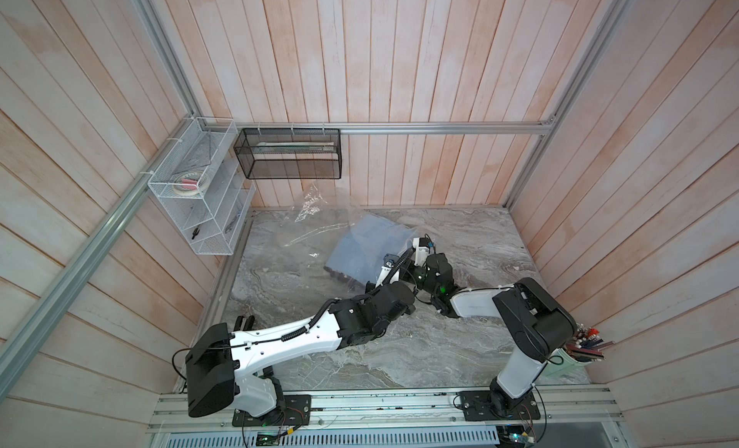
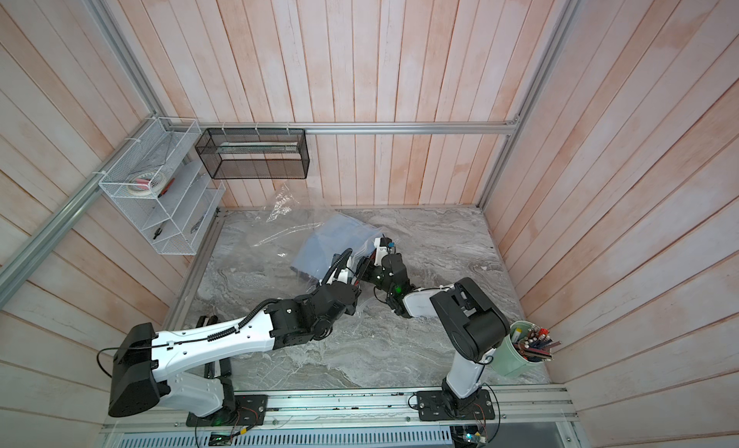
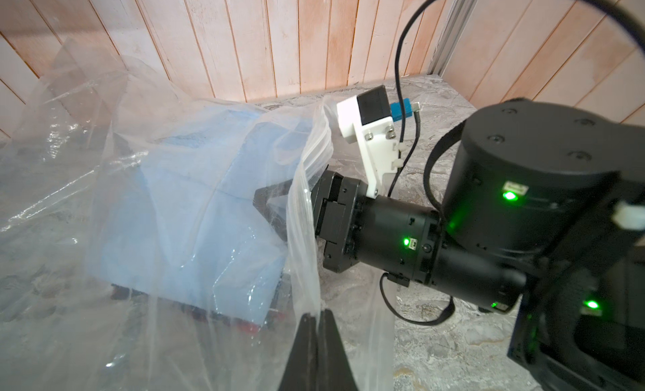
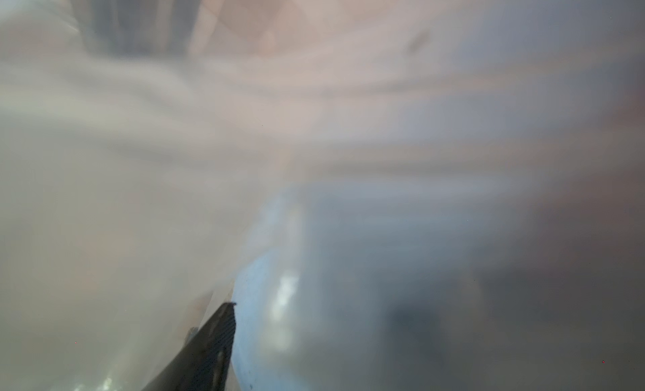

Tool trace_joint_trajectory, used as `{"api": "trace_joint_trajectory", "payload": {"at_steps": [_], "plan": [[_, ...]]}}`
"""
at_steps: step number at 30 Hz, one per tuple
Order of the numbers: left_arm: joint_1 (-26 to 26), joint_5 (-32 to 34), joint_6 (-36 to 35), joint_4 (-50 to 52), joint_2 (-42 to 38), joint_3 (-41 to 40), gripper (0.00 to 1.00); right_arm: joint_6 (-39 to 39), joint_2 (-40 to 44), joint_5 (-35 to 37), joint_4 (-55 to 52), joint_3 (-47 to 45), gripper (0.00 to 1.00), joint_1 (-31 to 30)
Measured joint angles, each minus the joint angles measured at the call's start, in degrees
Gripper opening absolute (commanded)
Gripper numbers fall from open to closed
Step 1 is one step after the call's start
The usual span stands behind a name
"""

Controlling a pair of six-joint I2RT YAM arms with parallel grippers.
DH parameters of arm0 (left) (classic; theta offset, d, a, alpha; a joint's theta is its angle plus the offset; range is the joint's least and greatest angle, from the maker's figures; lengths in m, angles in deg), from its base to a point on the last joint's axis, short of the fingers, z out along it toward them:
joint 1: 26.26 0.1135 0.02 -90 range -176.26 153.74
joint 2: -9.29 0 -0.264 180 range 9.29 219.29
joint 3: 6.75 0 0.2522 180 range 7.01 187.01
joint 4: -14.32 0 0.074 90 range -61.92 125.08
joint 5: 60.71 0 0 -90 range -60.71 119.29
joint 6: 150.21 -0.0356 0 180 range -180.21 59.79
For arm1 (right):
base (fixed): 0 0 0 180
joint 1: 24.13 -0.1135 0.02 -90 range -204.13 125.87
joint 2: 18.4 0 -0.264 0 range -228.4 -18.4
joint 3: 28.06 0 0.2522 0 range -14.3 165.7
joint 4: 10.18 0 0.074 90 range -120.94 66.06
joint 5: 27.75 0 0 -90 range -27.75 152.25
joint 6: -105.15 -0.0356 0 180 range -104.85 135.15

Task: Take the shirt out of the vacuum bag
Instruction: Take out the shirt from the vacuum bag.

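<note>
While the mouth edge of the vacuum bag is being pinched by the clenched left gripper, lower middle of the left wrist frame, the right gripper is being held inside the opening. The shirt, blue and folded, is being enclosed by the bag, left of centre, directly ahead of the right fingers; the right arm is judged nearer. Whether cloth is being gripped there, or the jaws are merely parted, cannot be told through the film.
</note>
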Motion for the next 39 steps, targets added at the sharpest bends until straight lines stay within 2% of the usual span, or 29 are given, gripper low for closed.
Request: {"api": "trace_joint_trajectory", "payload": {"at_steps": [7, 17, 30, 39], "plan": [[0.0, 0.02, 0.5, -0.17, 0.0, -0.15, 0.0, -0.02, -0.31, -1.33, -1.4, 1.75, 0.68, 0.57], [-0.02, -0.02, 1.25, -0.28, 0.0, -1.2, 0.0, -0.94, -0.28, -4.42, -2.54, 1.11, 0.69, 4.61], [-0.02, -0.07, 1.68, 0.02, 0.0, -1.22, 0.0, -0.92, -0.94, -6.38, -5.6, 1.16, 0.69, 4.85], [-0.02, -0.07, 1.7, 0.04, 0.02, -1.22, 0.0, -0.92, -4.48, -6.45, -6.88, 4.22, 0.68, 4.85]]}}
